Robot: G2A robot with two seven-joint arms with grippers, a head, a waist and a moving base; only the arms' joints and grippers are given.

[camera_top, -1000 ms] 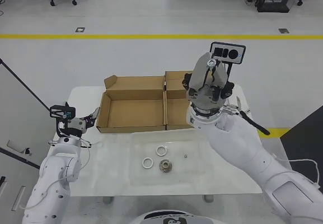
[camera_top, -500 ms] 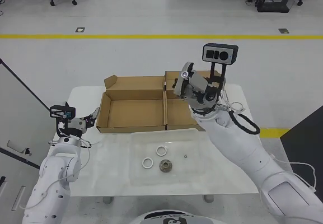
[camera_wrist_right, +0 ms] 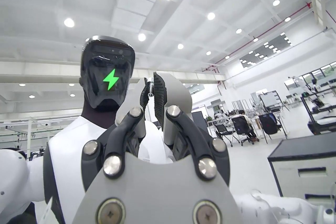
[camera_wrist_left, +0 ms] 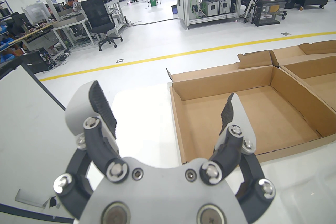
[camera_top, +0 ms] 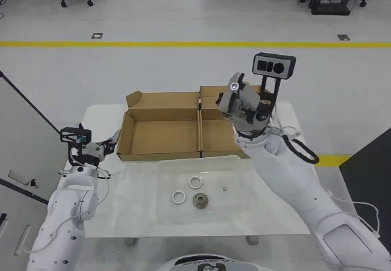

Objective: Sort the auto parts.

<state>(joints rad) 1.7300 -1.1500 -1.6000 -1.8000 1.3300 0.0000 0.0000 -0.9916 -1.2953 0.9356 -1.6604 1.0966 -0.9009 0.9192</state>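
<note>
My right gripper (camera_top: 236, 88) is raised above the right cardboard box (camera_top: 213, 140), fingers pointing upward, shut on a small threaded metal bolt (camera_wrist_right: 150, 89) held at the fingertips (camera_wrist_right: 159, 86). On a clear tray (camera_top: 171, 169) at the table's middle lie two white rings (camera_top: 196, 182) (camera_top: 179, 197), a grey metal hub (camera_top: 199, 200) and a tiny part (camera_top: 225, 189). My left gripper (camera_top: 107, 144) hovers at the table's left edge, open and empty (camera_wrist_left: 162, 96), facing the left cardboard box (camera_wrist_left: 244, 114).
Two open cardboard boxes (camera_top: 161, 135) stand side by side at the back of the table, flaps up. A grey cabinet (camera_top: 5, 129) borders the table on the left. The white tabletop (camera_top: 276, 210) lies bare right of the tray.
The right wrist has turned and the gripper has shifted a little left and toward the front over the right box, still holding the bolt. The left arm has not moved.
</note>
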